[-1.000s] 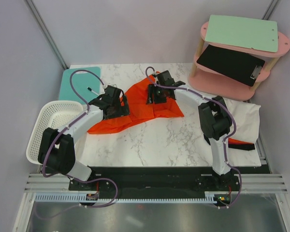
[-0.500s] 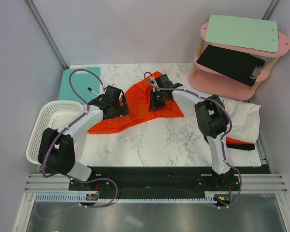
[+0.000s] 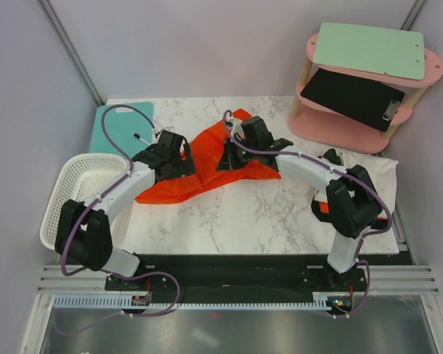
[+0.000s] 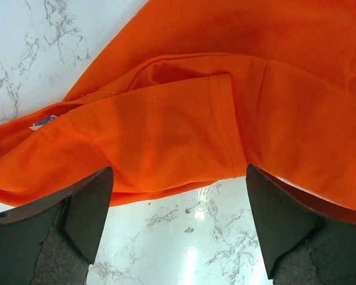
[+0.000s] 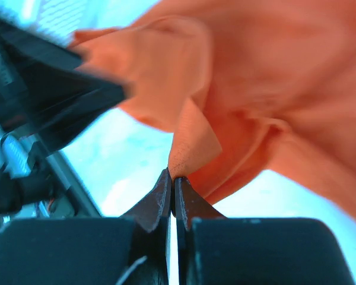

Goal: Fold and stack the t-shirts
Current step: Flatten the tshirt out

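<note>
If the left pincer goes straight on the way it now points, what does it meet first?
Probably the orange t-shirt, at its sleeve hem; the marble table lies just beneath.

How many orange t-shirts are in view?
2. One t-shirt lies crumpled mid-table, its edge pinched by the right gripper; an orange sliver by the white cloth, mostly hidden behind the right arm, is probably a second.

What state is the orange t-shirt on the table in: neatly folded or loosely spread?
Loosely spread, not folded: the t-shirt lies crumpled in an irregular shape, with loose overlapping layers in the left wrist view.
</note>
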`<state>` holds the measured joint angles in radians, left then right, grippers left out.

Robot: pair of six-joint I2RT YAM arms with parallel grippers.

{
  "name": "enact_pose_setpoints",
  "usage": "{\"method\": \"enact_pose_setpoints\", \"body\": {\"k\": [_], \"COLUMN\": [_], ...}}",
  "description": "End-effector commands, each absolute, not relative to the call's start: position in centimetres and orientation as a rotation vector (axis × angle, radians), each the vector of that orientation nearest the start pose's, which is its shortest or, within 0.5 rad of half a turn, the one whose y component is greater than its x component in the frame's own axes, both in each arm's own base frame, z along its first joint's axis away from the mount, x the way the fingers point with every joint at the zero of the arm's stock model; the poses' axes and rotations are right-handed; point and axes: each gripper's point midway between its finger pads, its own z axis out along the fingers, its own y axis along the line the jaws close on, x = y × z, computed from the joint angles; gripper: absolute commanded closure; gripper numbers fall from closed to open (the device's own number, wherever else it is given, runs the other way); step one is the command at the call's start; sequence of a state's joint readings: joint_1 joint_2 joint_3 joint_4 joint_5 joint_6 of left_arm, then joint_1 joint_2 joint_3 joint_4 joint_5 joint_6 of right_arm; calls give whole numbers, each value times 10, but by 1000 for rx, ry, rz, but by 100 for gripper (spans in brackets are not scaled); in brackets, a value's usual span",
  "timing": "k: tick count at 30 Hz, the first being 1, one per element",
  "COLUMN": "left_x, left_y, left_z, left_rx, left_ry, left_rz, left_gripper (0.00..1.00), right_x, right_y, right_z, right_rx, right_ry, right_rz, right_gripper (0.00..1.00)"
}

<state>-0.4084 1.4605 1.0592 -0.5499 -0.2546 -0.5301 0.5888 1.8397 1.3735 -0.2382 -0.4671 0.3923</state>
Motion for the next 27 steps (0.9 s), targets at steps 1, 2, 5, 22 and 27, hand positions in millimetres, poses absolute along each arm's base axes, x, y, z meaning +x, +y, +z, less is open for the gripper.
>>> {"method": "enact_pose_setpoints", "body": {"k": [1,2,5,22,27], "left_x": [338,338,334,276,251], "left_y": [-130,-132,-134,-153,-156], "left_z": [116,115,117,118,121], "left_rx": [-273,-272,-286,-324,-333], "left_ry": [2452,2456,2455,2453,2432], "left_rz": [-178,-196,-230,-567,-653], "left_gripper": [1,1,1,2,2], "right_x": [265,240,202,264,303], "right_y": [398,407,413,380,341], "right_z": [160,147,110,145,140], "right_rx": [-806,-875,-992,-829,-658], "right_ry": [2201,2223,2304,2223,2252], "right_rz": [1178,1193,1216,977,893], "right_gripper": [90,89,82,14,5]}}
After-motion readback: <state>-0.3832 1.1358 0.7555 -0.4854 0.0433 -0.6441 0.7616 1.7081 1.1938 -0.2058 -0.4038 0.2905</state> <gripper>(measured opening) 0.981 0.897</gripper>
